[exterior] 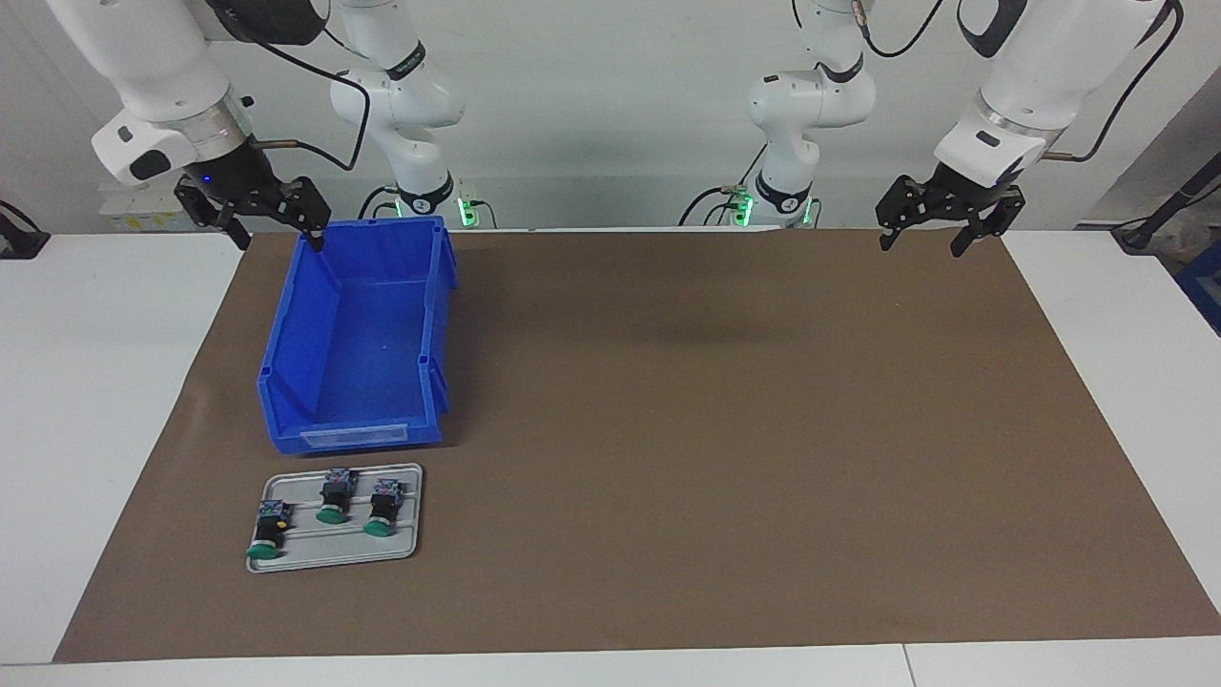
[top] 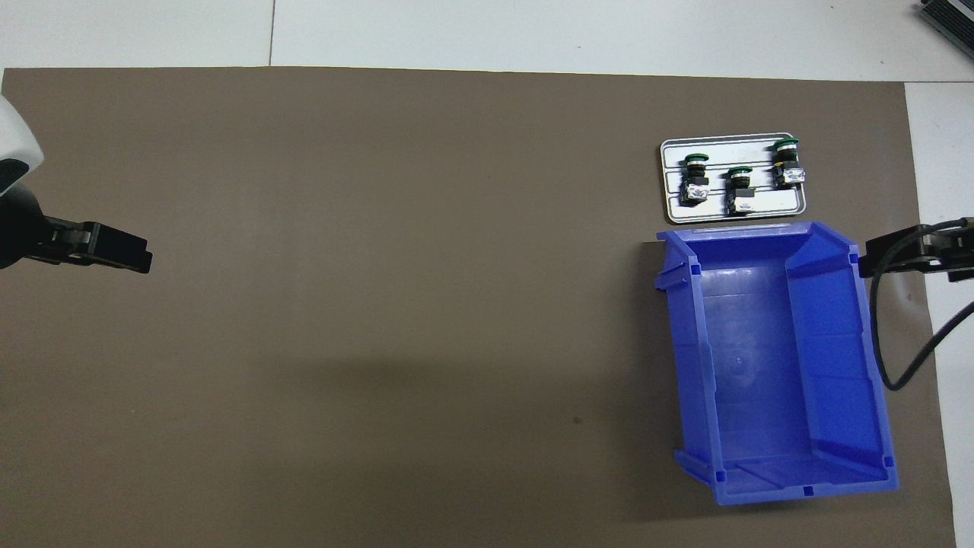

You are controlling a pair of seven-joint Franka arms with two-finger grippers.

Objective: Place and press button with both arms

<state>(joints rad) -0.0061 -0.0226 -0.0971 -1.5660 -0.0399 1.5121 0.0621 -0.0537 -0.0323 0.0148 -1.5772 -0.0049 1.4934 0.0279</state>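
The buttons lie on the tray at the right arm's end, caps pointing away from the robots, well below the spread, empty right gripper; the left gripper hangs spread too.

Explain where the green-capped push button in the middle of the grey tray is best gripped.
Grip the middle green-capped push button by its black blocky body, from above. It lies on its side on the grey metal tray, its body's flat sides exposed.
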